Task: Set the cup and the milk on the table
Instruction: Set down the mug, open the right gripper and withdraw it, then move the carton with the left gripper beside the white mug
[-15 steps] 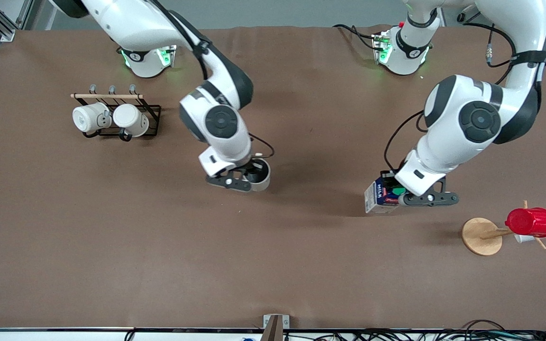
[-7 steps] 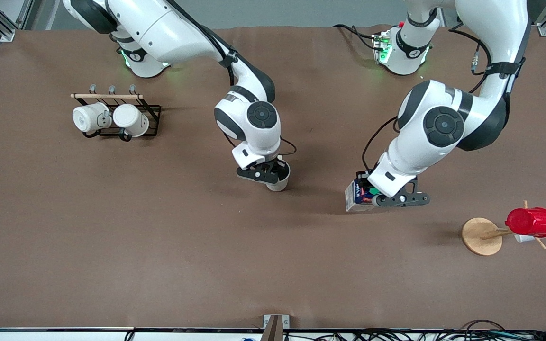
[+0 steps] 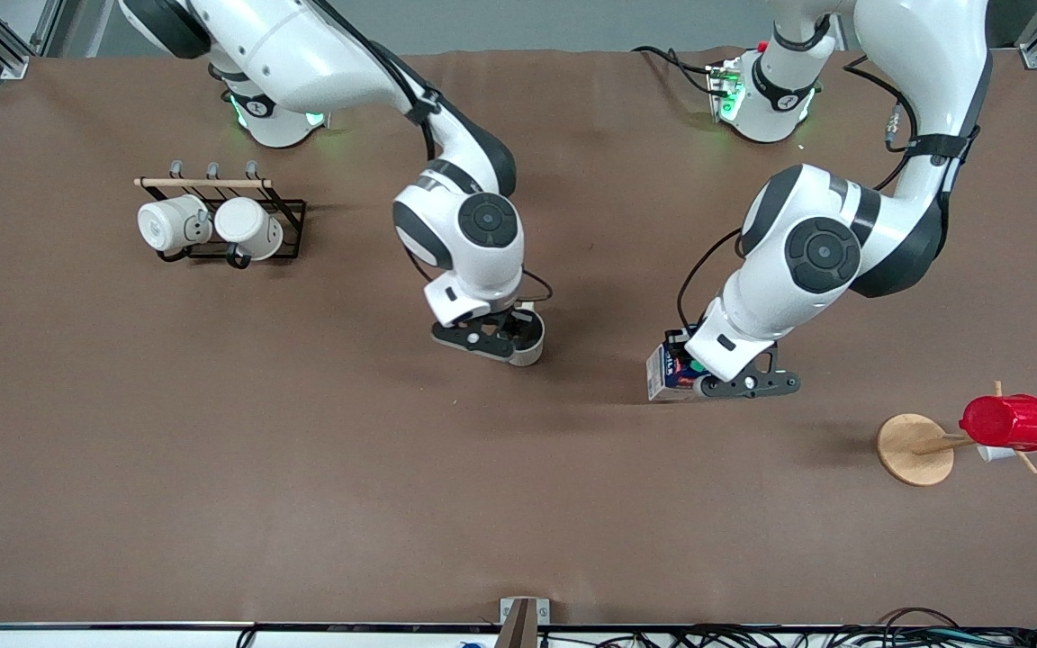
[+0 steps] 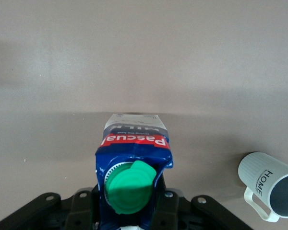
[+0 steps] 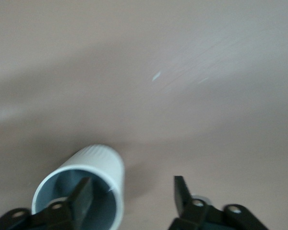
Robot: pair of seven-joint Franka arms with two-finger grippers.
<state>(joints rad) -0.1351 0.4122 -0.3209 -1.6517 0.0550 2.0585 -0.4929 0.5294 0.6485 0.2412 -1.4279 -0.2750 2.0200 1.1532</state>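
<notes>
Both arms shifted slightly since half a second ago. Left gripper (image 3: pixel 724 382): jaws clamp the upright milk (image 4: pixel 134 153) between them, cap up. Right gripper (image 5: pixel 129 194): jaws spread, one finger inside the upright cup (image 5: pixel 89 184), its wall between them.

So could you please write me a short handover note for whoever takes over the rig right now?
Left gripper: shut on the milk, carton upright, low over the middle of the table; whether it touches down cannot be told.
Right gripper: open, one finger inside the cup and one outside, not pinching its wall.
Cup: upright at mid-table and apparently resting on it, toward the right arm's end from the milk.
Done: cup seems placed.
Left: lift the right gripper clear of the cup; set the milk down, release it and retract.
</notes>
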